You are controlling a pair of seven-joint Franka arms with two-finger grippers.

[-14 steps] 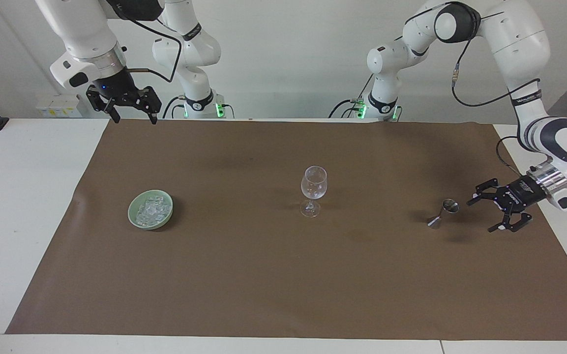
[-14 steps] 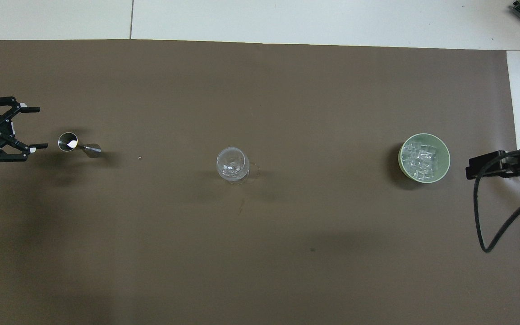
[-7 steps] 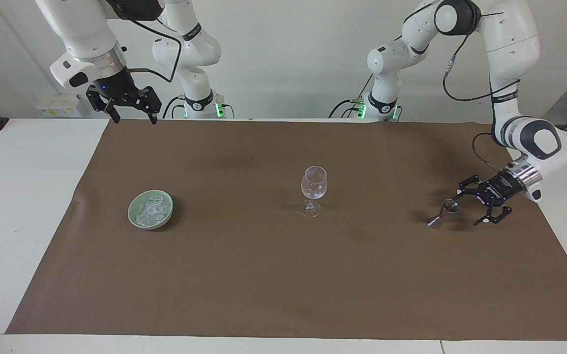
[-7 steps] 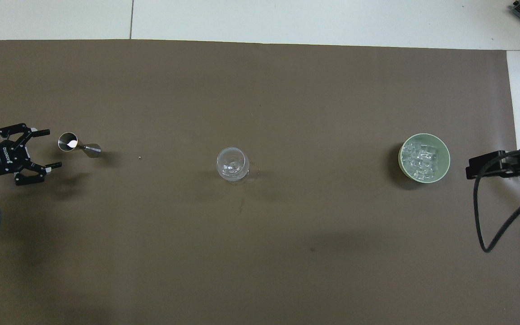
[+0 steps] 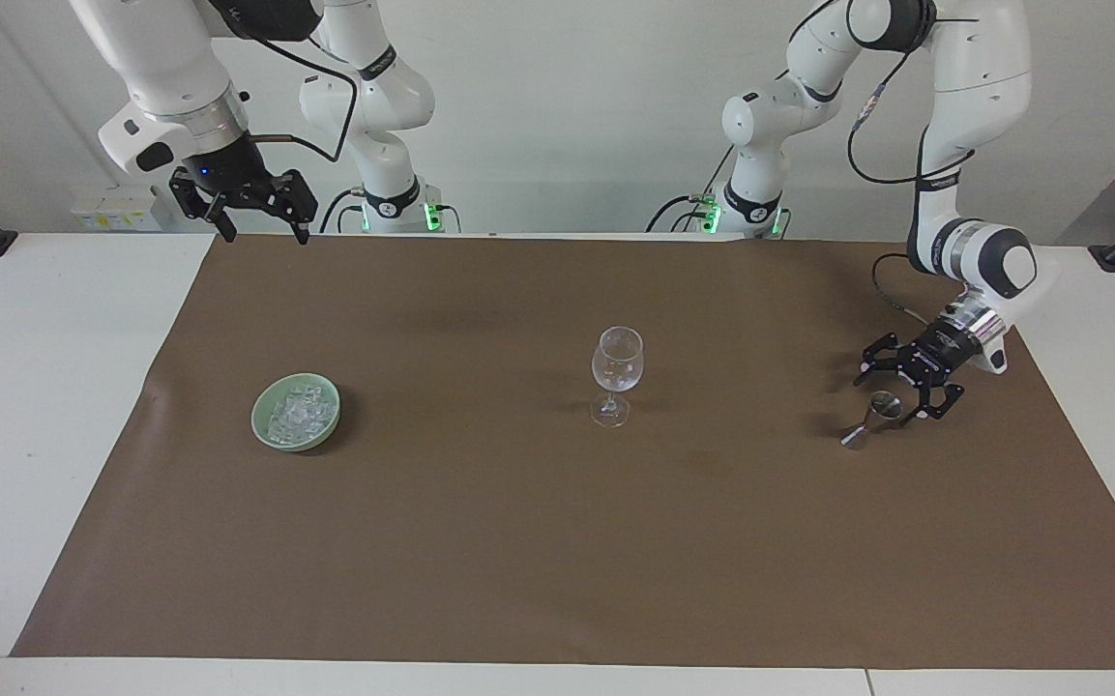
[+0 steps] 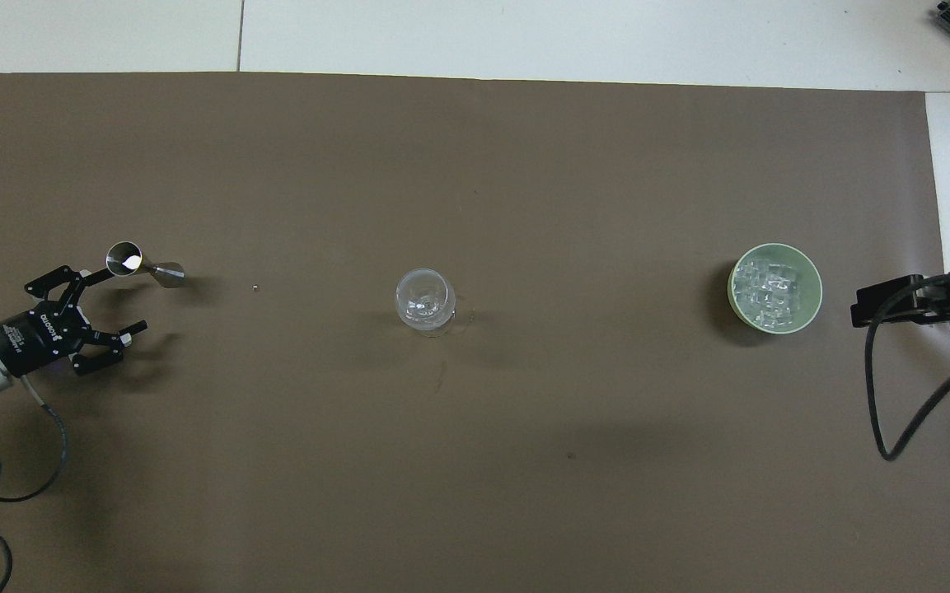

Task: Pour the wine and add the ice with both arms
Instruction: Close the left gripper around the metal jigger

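Left gripper (image 5: pixel 895 390), fingers spread, hangs right at the measuring cup (image 5: pixel 872 418), which stands toward my left end; right gripper (image 5: pixel 257 215) waits spread, ice (image 5: pixel 298 413) in its bowl (image 5: pixel 262 430).

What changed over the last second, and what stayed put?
The left end effector swung in from the left arm's end of the table, open, and now hangs at the metal jigger, not gripping it. The right end effector, wine glass, green bowl and ice stayed as they were.
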